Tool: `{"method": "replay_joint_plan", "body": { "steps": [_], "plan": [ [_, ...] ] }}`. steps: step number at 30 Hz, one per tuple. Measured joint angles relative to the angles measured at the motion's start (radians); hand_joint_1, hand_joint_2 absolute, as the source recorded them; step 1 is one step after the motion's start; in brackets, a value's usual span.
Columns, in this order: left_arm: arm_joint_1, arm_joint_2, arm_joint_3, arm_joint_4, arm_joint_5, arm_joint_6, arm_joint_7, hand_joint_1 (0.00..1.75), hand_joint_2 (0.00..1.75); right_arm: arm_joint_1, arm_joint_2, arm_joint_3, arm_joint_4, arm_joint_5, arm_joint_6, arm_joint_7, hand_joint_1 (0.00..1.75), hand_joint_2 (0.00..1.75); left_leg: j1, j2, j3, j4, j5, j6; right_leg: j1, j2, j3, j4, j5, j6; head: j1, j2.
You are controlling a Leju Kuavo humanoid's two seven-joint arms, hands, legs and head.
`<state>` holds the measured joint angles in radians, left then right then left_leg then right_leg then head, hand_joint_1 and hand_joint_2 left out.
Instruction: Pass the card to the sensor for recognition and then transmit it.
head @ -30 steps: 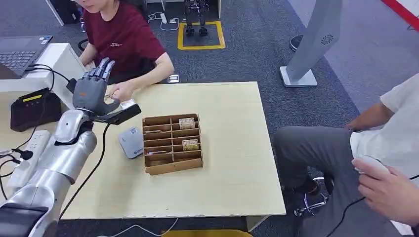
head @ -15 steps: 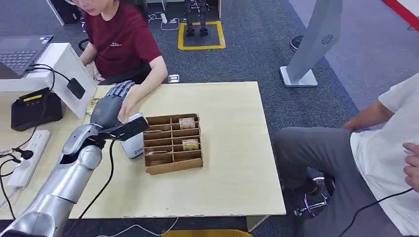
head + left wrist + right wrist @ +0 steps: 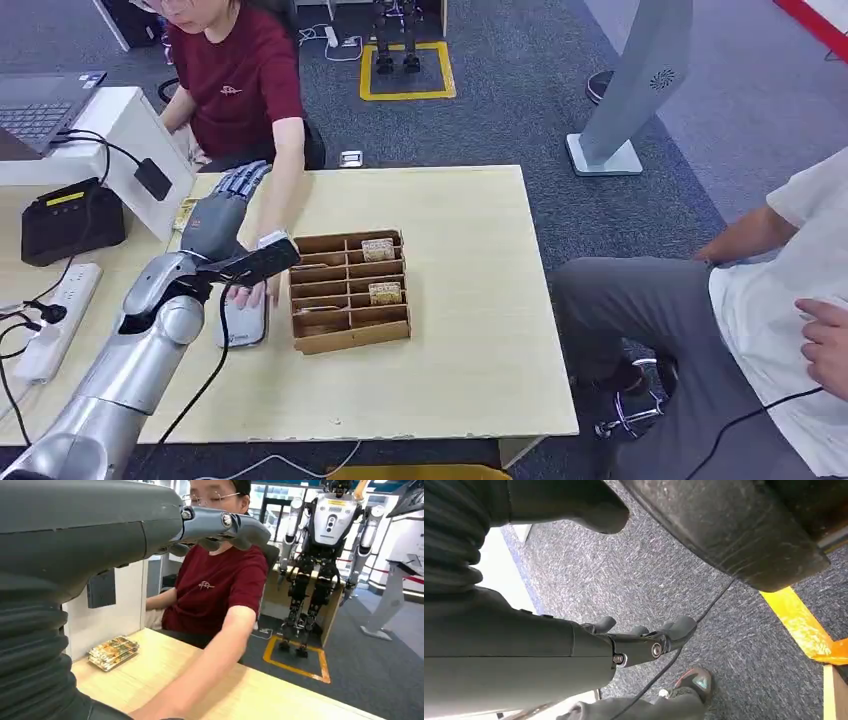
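My left hand (image 3: 222, 210) hovers over the table's far-left part with its fingers stretched out and nothing in it; its fingers (image 3: 220, 526) point toward a person in a red shirt (image 3: 240, 85). That person's hand (image 3: 250, 293) rests on the grey-white sensor (image 3: 243, 325), just left of the cardboard organiser (image 3: 350, 337). Cards stand in two organiser slots (image 3: 378, 249) (image 3: 385, 293). A stack of cards (image 3: 186, 212) (image 3: 113, 652) lies beside the white box. My right hand (image 3: 649, 637) hangs over the carpet, fingers apart and empty.
A white box (image 3: 130, 130) with a laptop (image 3: 40, 100), a black device (image 3: 70, 215) and a power strip (image 3: 50, 330) crowd the left side. A second person (image 3: 700, 300) sits off the table's right edge. The bare table (image 3: 470, 300) stretches right of the organiser.
My left arm has come down and shifted right toward the organiser. The person's arm reached forward and slid the sensor toward the table's near-left side.
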<state>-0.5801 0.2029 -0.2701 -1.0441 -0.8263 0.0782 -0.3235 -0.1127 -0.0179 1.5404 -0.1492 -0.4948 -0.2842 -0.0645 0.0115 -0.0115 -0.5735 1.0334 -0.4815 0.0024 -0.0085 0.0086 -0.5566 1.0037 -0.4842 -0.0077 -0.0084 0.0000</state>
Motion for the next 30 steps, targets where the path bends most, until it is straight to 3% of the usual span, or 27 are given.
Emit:
{"method": "replay_joint_plan", "body": {
  "steps": [2, 4, 8, 11, 17, 21, 30],
  "plan": [
    [0.000, 0.000, 0.000, 0.000, 0.010, -0.014, -0.009, 0.00, 1.75, 0.000, 0.000, 0.000, 0.000, -0.001, 0.000, 0.000, 0.00, 1.75, 0.000, 0.000, 0.000, 0.000, 0.000, 0.000, 0.000, 0.000, 0.000, 0.000, 0.000, 0.000, 0.000, 0.000],
    [0.014, 0.009, -0.015, -0.022, 0.036, -0.069, -0.045, 0.00, 1.75, 0.001, 0.000, 0.000, 0.000, -0.005, 0.003, 0.003, 0.00, 1.75, 0.000, 0.000, 0.000, 0.000, 0.000, 0.000, 0.000, 0.000, 0.000, 0.000, 0.000, 0.000, 0.000, 0.000],
    [0.107, 0.036, -0.101, -0.167, 0.093, -0.167, -0.079, 0.00, 1.75, 0.006, 0.000, -0.002, 0.000, -0.019, 0.002, 0.000, 0.00, 1.75, 0.000, 0.000, 0.000, 0.000, 0.000, 0.000, 0.000, 0.000, 0.000, 0.000, 0.000, 0.000, 0.000, 0.000],
    [0.168, 0.060, -0.180, -0.279, 0.108, -0.193, -0.084, 0.00, 1.75, 0.005, 0.000, -0.002, 0.000, -0.019, -0.004, -0.005, 0.00, 1.75, 0.000, 0.000, -0.001, 0.000, 0.000, 0.000, 0.000, 0.000, -0.001, 0.000, 0.000, 0.000, 0.000, 0.000],
    [0.208, 0.100, -0.307, -0.421, 0.104, -0.208, -0.064, 0.00, 1.75, 0.003, 0.000, -0.002, 0.002, -0.027, 0.003, 0.008, 0.00, 1.75, 0.000, 0.000, -0.002, 0.000, 0.000, 0.000, 0.000, 0.000, -0.001, 0.000, 0.000, 0.000, 0.000, 0.000],
    [0.245, 0.114, -0.362, -0.423, 0.090, -0.182, -0.058, 0.00, 1.75, 0.007, -0.002, -0.002, 0.002, -0.029, 0.013, 0.020, 0.00, 1.75, 0.000, 0.000, -0.001, 0.000, 0.000, 0.000, 0.000, 0.000, -0.002, 0.000, 0.000, 0.000, 0.000, 0.000],
    [0.260, 0.133, -0.402, -0.423, 0.077, -0.158, -0.050, 0.00, 1.75, 0.009, -0.005, -0.002, 0.004, -0.026, 0.023, 0.023, 0.00, 1.75, 0.000, 0.000, -0.001, 0.000, 0.000, 0.000, 0.000, 0.000, -0.002, 0.000, 0.000, 0.000, 0.000, 0.000]
  ]
}}
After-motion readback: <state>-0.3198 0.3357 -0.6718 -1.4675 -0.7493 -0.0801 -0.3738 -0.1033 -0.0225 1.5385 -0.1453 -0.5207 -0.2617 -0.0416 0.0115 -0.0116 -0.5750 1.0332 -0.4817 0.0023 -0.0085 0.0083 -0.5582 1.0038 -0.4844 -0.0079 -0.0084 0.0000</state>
